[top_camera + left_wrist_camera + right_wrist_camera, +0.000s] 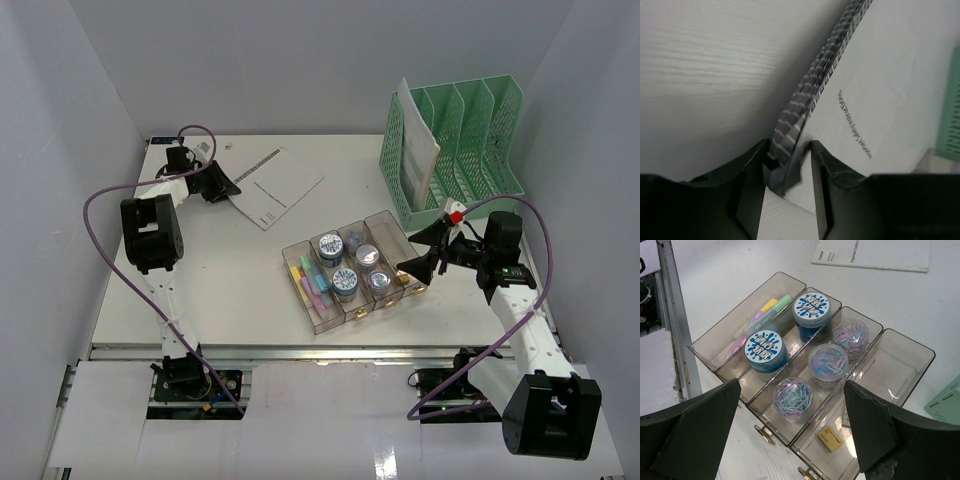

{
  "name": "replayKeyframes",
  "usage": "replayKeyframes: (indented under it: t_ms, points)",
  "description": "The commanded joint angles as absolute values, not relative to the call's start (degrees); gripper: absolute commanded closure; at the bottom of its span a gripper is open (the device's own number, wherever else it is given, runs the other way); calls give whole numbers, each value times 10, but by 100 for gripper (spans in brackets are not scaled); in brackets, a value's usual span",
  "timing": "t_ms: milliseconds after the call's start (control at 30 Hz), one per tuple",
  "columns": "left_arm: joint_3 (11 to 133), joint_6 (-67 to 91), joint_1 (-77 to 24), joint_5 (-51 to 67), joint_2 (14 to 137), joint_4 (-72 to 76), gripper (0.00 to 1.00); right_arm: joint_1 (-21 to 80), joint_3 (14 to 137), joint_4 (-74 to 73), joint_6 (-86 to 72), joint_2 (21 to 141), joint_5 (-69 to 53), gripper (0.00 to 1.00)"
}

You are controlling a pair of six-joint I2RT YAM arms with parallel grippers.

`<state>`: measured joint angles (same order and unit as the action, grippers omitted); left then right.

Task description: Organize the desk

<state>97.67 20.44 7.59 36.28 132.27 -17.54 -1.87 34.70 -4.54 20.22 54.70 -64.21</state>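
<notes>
On the white desk [200, 280] a thin white booklet [275, 185] lies flat at the back. My left gripper [222, 187] is at the booklet's left corner. In the left wrist view the booklet [875, 85] has its corner between the half-closed jaws of the left gripper [787, 160]; a firm pinch cannot be made out. My right gripper [428, 258] hovers wide open and holding nothing over the right end of the clear tray [290, 250]. In its own view the right gripper [795, 425] frames a tub of paper clips [793, 396].
The clear tray [910, 342] holds highlighters [765, 315], two blue-lidded jars [762, 347], clear tubs of paper clips and a yellow eraser [830, 437]. A mint-green file rack [470, 140] with papers [415, 150] stands at the back right. White walls enclose the desk.
</notes>
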Motion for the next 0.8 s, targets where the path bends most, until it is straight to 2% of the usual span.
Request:
replayKeyframes:
  t_ms: [0, 67, 200, 333, 433, 567, 633, 767]
  points:
    - [932, 222, 71, 399, 1310, -204, 83, -20, 338, -30, 211, 538, -646, 10]
    - [915, 238, 71, 406, 1297, -191, 93, -18, 327, -12, 194, 540, -643, 9]
    - [878, 288, 72, 444, 1244, -161, 100, 37, 352, -41, 236, 575, -599, 8]
    - [847, 356, 77, 496, 1195, -119, 100, 167, 429, -93, 313, 639, -471, 8]
    - [813, 430, 78, 518, 1162, -81, 100, 238, 542, -104, 332, 714, -358, 6]
    - [761, 501, 80, 544, 1124, -27, 100, 314, 668, -134, 329, 836, -274, 6]
    - [737, 542, 81, 559, 1110, 25, 100, 343, 734, -126, 330, 893, -238, 7]
    - [707, 599, 81, 579, 1093, 76, 100, 428, 745, -4, 341, 940, -97, 10]
